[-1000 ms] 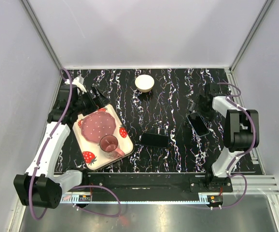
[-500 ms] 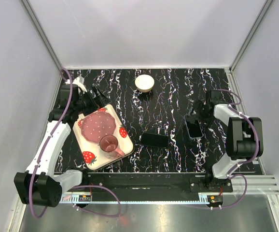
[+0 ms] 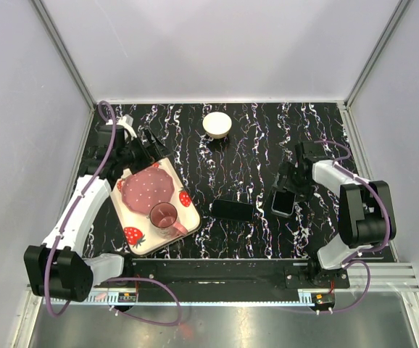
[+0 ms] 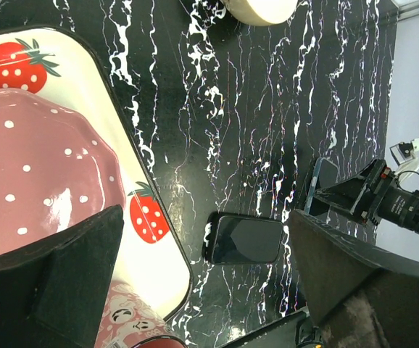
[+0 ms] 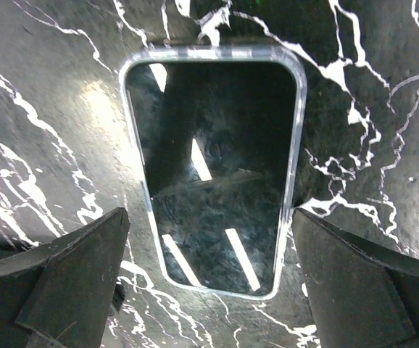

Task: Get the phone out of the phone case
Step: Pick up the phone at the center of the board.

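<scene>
Right wrist view looks down on a clear-rimmed case (image 5: 211, 52) on the black marbled surface (image 5: 50, 87), its near end lying between the two fingers of the right end effector (image 5: 209, 212). Those fingers are spread fully wide, and a sliver of surface shows beside the rim on one side, so nothing seems gripped. A dark glossy face fills the rim and hides the white veins beneath, so the phone (image 5: 217, 203) is probably inside. From above, the case lies right of centre, with a separate black handset (image 3: 233, 209) flat just to its left. The left end effector (image 4: 206, 212), also wide open and empty, hovers over a strawberry tray (image 3: 193, 217). The step looks like lining up on the case. The next move calls for a firm hold on the rim while the phone is pushed free.
</scene>
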Available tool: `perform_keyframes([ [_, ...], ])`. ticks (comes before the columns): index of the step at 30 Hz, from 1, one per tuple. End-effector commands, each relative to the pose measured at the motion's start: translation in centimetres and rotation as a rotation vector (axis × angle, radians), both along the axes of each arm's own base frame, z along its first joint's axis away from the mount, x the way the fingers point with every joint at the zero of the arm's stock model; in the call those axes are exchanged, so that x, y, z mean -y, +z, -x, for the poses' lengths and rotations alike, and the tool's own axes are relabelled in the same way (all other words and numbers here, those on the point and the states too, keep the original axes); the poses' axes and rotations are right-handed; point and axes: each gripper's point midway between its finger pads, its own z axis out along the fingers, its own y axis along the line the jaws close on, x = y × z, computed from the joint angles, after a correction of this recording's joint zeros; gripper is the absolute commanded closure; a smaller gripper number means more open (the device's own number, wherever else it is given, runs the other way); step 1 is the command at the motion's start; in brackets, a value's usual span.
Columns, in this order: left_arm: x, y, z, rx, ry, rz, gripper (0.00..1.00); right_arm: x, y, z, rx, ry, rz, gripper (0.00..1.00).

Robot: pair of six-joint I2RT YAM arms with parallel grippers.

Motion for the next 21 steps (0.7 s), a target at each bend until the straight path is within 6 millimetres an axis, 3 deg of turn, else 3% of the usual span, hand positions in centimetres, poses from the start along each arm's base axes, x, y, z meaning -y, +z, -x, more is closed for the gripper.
perform_keyframes([
  [1, 1.2, 1.0, -1.0, 0.039, -0.033, 0.031, 0.01, 0.4, -0.4, 2.0, -0.088, 0.014, 0.091, 0.00],
  [13, 2.3, 0.5, -1.3, 0.019, -0.072, 0.023, 0.01, -0.1, -2.2, 2.9, -0.153, 0.028, 0.203, 0.04],
  [16, 2.9, 0.9, -1.6, 0.036, -0.107, 0.009, 0.01, -0.9, -2.2, 2.9, -0.155, 0.041, 0.162, 0.18],
  [21, 4.7, 1.6, -1.1, 0.050, -0.187, -0.034, 0.01, -2.6, -0.6, 1.9, -0.083, 0.043, 0.062, 0.48],
])
